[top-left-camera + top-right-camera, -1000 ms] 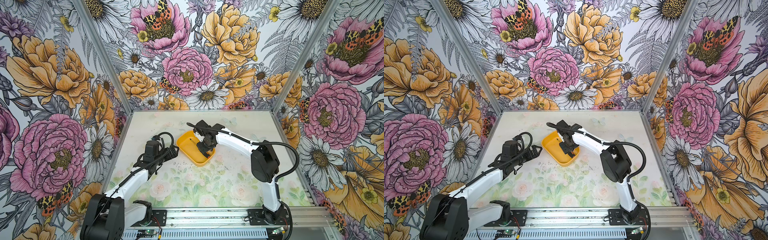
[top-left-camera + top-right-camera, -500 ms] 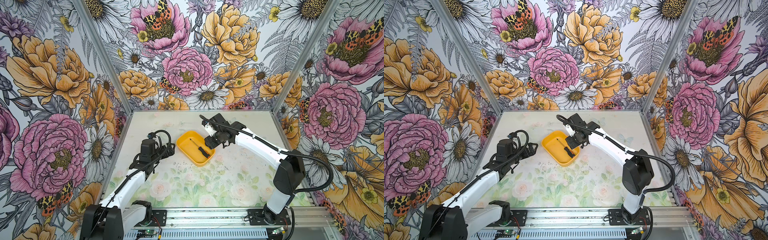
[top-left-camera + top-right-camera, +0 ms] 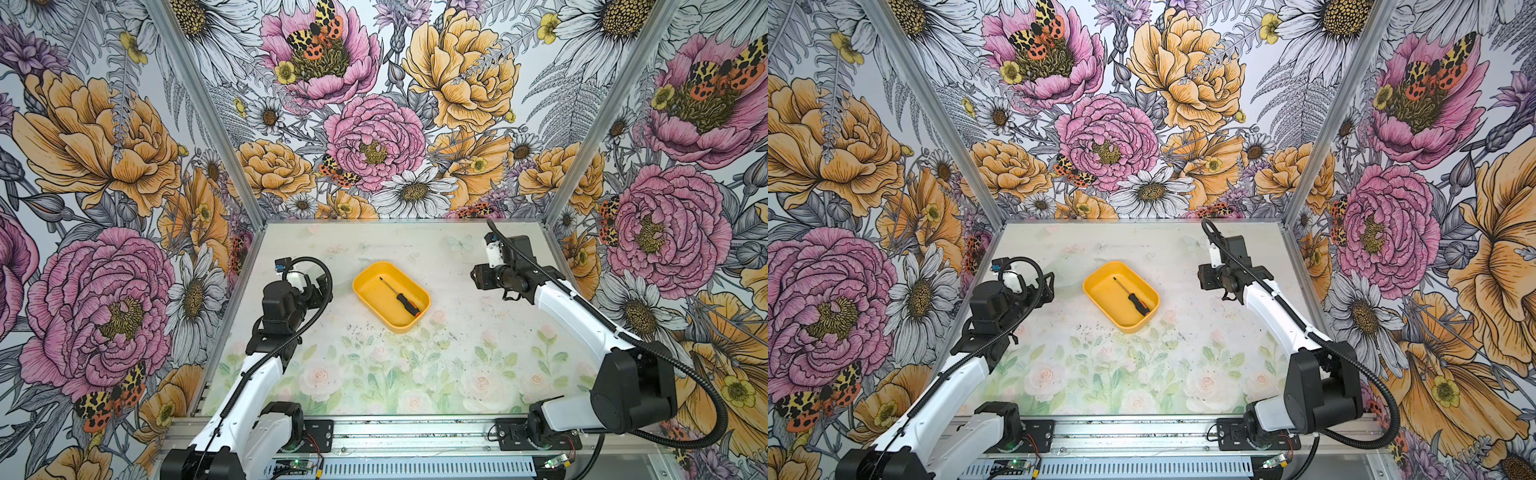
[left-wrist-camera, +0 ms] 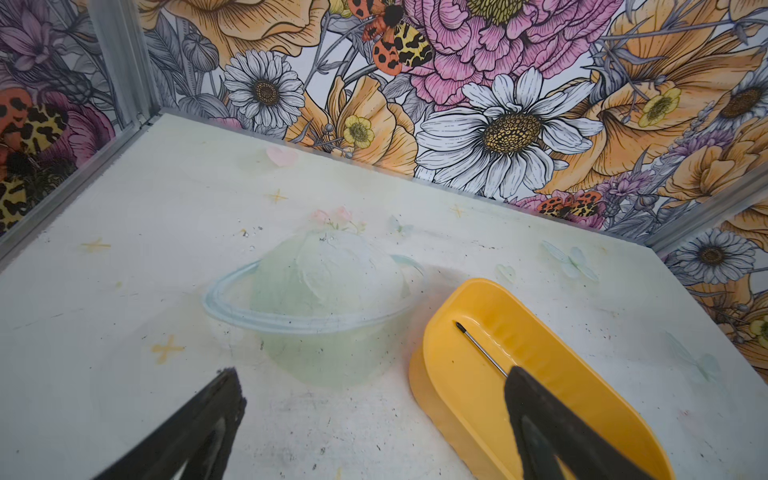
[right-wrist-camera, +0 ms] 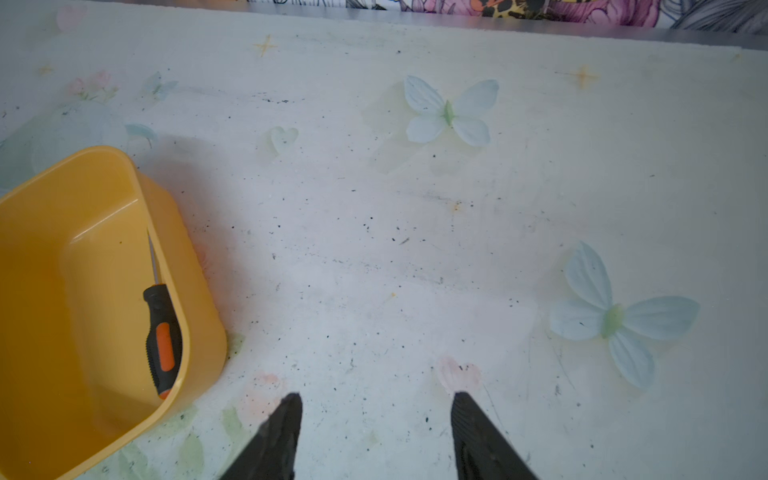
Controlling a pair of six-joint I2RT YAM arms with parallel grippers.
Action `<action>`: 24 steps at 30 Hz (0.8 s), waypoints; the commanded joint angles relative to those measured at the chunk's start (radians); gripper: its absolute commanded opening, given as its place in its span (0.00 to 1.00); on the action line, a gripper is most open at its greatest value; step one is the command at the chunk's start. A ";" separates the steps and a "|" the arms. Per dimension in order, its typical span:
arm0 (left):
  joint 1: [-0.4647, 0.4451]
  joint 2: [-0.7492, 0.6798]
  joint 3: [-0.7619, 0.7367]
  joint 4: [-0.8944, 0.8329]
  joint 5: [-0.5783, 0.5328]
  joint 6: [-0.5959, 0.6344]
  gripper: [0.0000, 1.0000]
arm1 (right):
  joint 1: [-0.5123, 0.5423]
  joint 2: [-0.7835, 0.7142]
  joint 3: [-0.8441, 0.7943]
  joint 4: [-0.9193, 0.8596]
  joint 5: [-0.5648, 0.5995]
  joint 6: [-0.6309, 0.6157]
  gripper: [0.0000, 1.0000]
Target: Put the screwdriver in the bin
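The screwdriver (image 3: 401, 297) lies flat inside the yellow bin (image 3: 398, 329), set on a slant; its thin shaft points to the far left corner and its black handle, with the orange end, lies at the near right corner, close against the wall. The bin stands near the middle of the table (image 3: 457, 353), a little toward the far side, its long sides running slantwise.

The left gripper (image 4: 374, 374) hangs to the left of the bin, apart from it; its jaws stand wide with nothing between them; in the left wrist view one finger (image 4: 540, 415) hides the screwdriver's handle.

The right gripper (image 5: 376, 398) hangs to the right of the bin, well apart, over bare table; its jaws are parted and hold nothing.
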 commanded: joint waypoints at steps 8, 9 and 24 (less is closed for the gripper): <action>0.043 0.047 -0.063 0.213 -0.092 0.143 0.99 | -0.052 -0.127 -0.324 0.543 0.191 -0.062 0.60; 0.047 0.050 -0.078 0.250 -0.092 0.149 0.99 | -0.061 -0.135 -0.361 0.614 0.203 -0.060 0.60; 0.115 0.193 -0.226 0.663 -0.095 0.188 0.99 | -0.161 -0.085 -0.620 1.124 0.340 -0.040 0.59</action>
